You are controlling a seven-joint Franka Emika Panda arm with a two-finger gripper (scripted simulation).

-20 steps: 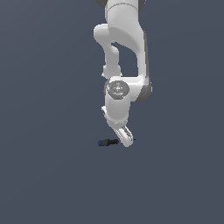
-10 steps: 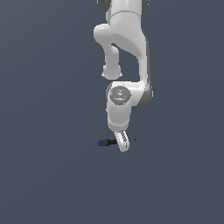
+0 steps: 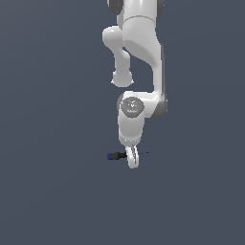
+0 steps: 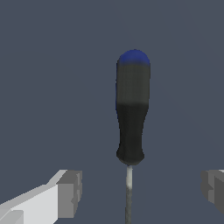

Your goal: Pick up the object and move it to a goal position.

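Gripper [image 3: 133, 161] is down low over the tool [image 3: 116, 156] with its fingers [image 4: 69, 194] spread wide, nothing gripped. In the wrist view the thin grey shaft runs right between the two fingers, touching neither, while the black handle and blue butt end stick out past the fingertips.

The white arm [image 3: 139, 72] drops from the top centre of the frame, elbow bent, its wrist pointing straight down at the flat grey desk [image 3: 52, 191]. Low in the middle, the end effector [image 3: 132, 160] sits right over the screwdriver [image 3: 118, 155], which lies flat, blue butt toward the exterior view's left, thin shaft poking out to the right. From this angle the fingers overlap, so their spacing is unreadable.
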